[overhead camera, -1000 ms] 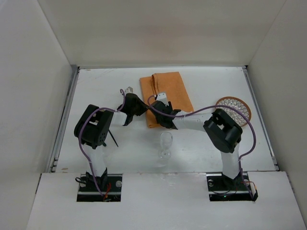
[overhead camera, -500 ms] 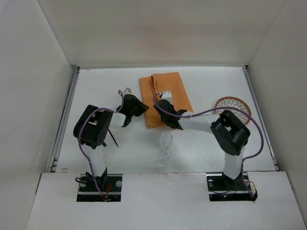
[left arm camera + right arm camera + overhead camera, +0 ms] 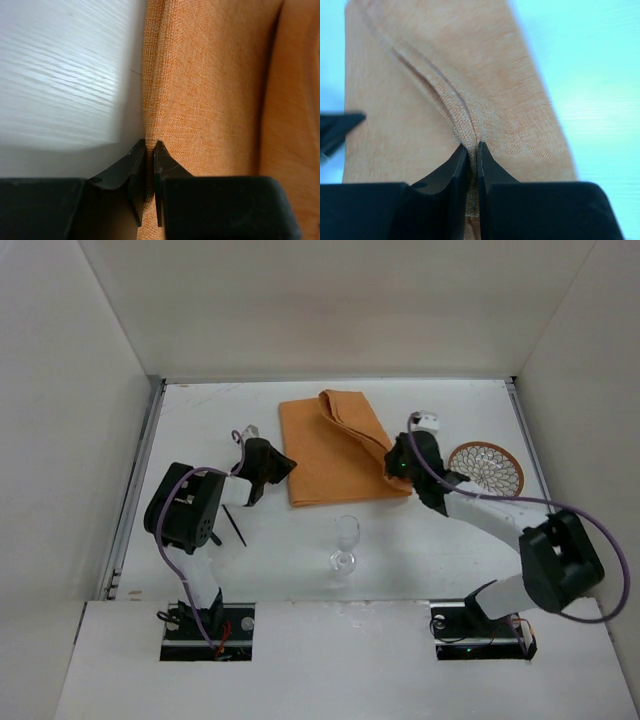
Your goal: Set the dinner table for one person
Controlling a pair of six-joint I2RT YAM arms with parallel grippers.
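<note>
- The table is a white rectangular top that fills the work area. It has grey rails on its left and right edges, and both arm bases sit at its near edge.
- An orange cloth lies at the far centre of the table. Most of it lies flat. A raised fold runs from its far edge toward its near right corner.
- The left gripper is at the left edge of the cloth, on the near half. Its jaws are closed on the cloth edge.
- The right gripper is at the near right corner of the cloth. Its jaws are closed on the raised fold.
- A wine glass stands upright near of the cloth and apart from it, between the two arms.
- A round patterned plate lies flat to the right of the cloth, near the right arm.
- A thin black stick lies on the table beside the left arm. Its type cannot be told.
</note>
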